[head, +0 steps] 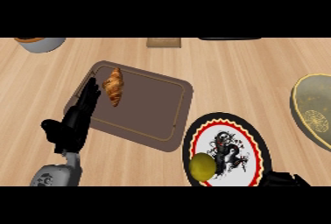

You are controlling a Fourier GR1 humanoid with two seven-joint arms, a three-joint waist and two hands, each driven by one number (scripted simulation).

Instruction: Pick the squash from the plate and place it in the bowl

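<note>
A round yellow-green squash (202, 166) lies on the lower left part of a plate (257, 144) with a black, red and white rim and a dark dragon figure. The olive bowl (311, 109) with a pale pattern inside stands at the right edge, partly cut off. My left hand (76, 121) rests over the left edge of the brown tray, fingers straight and pointing up, holding nothing. Only a small black part of my right hand (284, 180) shows at the lower edge, just right of the plate.
A brown tray (155, 111) left of the plate carries a croissant (114, 85). A grey-white bowl (40, 43) sits at the top left. A tan object (163, 42) and a dark object (229, 38) lie along the far edge.
</note>
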